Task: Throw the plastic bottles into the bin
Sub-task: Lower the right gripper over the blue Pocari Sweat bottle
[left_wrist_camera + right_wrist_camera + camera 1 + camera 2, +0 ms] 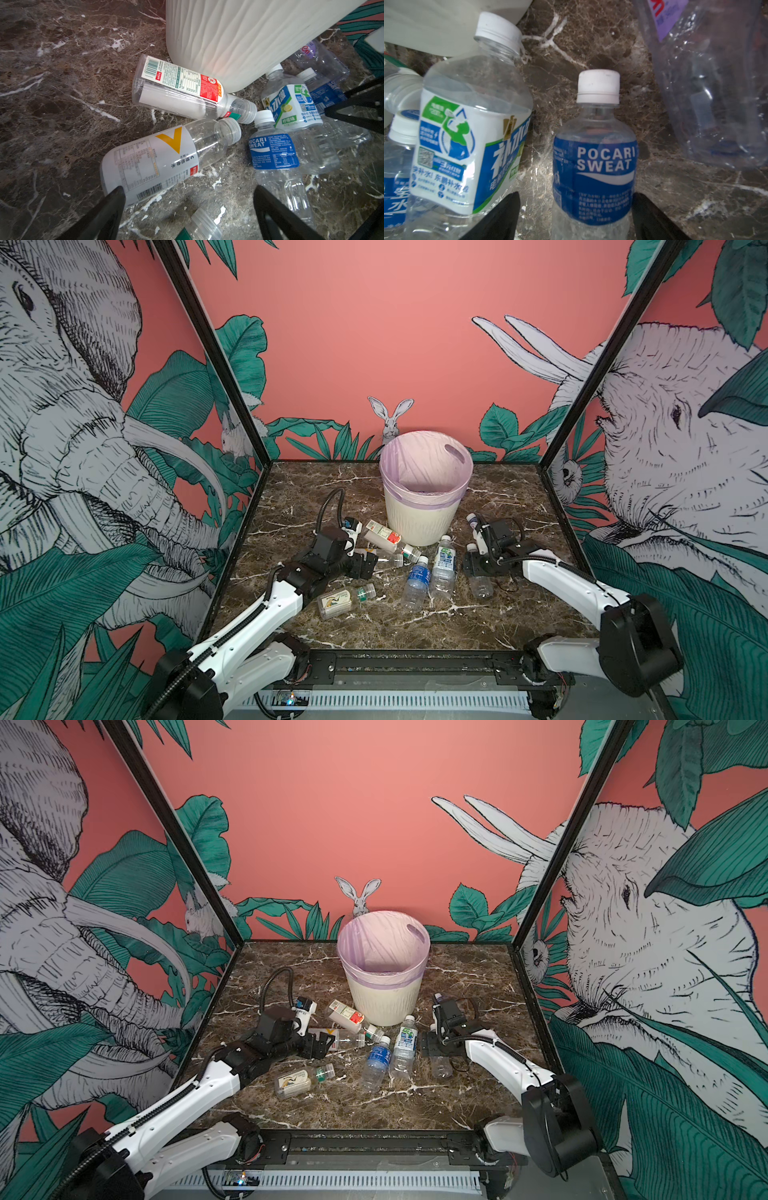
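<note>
Bin (415, 526): cream, ribbed, lilac bag liner, upright at far middle of the table (519, 614). Red-white bottle (382, 536) just beside bin base, yellow-V bottle (158, 162) next to it. Blue Pocari bottle (417, 580) and green-blue bottle (444, 566) side by side, white caps toward bin. Second Pocari bottle (593, 166) right of them, purple-label bottle (695, 83) near it. Squat bottle (336, 603), greenish cap, apart at front left. All clear plastic, lying flat.

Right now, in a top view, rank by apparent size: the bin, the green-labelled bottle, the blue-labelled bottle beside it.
1. bin, by far
2. green-labelled bottle
3. blue-labelled bottle
The two bottles look nearly alike, so their order is unsure.
</note>
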